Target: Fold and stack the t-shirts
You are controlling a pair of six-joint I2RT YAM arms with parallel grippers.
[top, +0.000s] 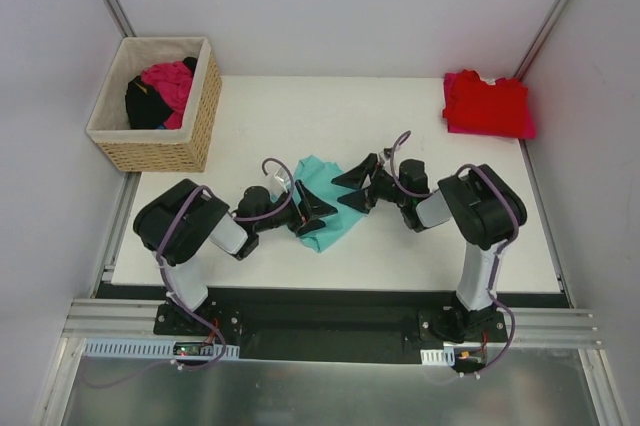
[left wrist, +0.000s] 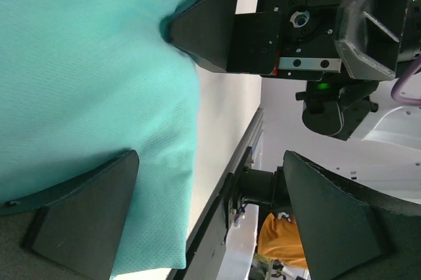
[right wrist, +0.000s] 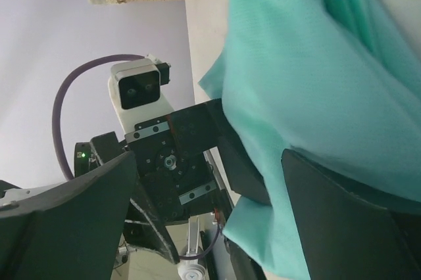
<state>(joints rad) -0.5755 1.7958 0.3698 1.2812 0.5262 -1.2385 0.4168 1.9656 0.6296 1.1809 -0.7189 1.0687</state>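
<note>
Top view: the teal t-shirt [top: 322, 208] lies crumpled on the worktop [top: 420, 246], between the left end effector [top: 310, 216] and the right end effector [top: 355, 186]. Both have their jaws wide apart.

Left wrist view: the cloth lies at one finger, perhaps touching it.

Right wrist view: the cloth lies just ahead, beside one finger.

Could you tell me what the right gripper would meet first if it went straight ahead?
Most likely the left gripper, just ahead of the right gripper; the teal t-shirt lies close by, depth unclear.
</note>
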